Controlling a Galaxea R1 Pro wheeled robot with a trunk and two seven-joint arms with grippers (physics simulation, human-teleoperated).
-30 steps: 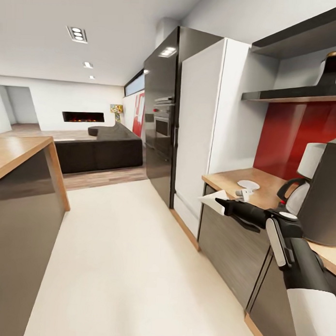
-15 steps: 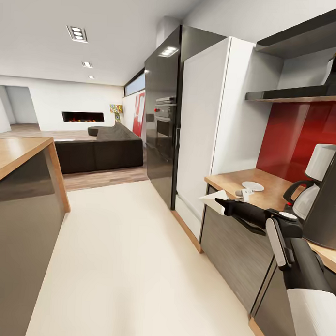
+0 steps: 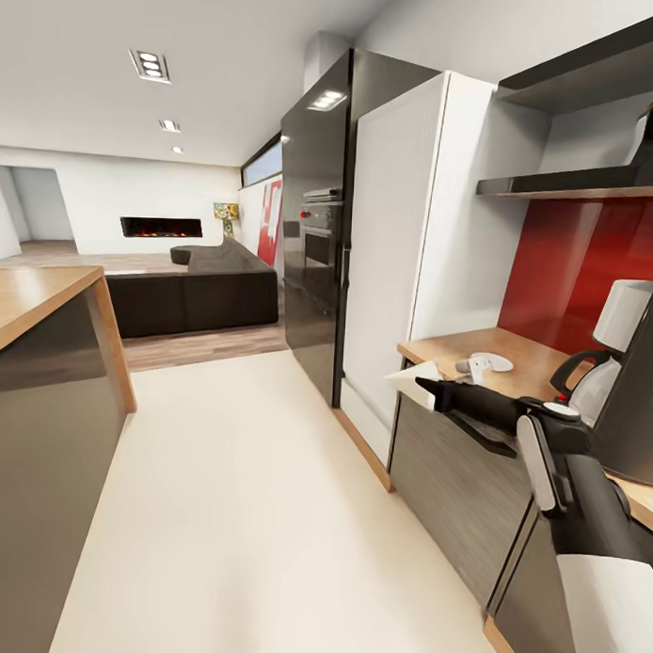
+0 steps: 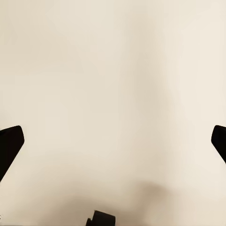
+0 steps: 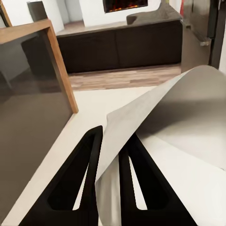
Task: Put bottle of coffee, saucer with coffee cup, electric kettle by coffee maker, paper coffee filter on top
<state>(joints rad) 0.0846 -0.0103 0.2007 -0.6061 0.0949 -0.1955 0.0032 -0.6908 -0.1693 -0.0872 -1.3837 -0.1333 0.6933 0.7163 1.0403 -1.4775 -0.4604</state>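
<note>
The paper coffee filter (image 3: 414,384) is pinched by the right gripper (image 3: 435,393) off the table's (image 3: 457,350) front edge; the coffee maker (image 3: 644,394) stands behind that gripper, along that edge.

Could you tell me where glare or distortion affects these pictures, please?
Head view: ceiling light glares on the dark fridge, and the coffee maker is stretched at the picture's edge. Right wrist view: the paper filter is shaded grey. Left wrist view: pale floor, featureless.

Home kitchen: oven (image 3: 317,240), countertop (image 3: 476,355), sofa (image 3: 191,289)
</note>
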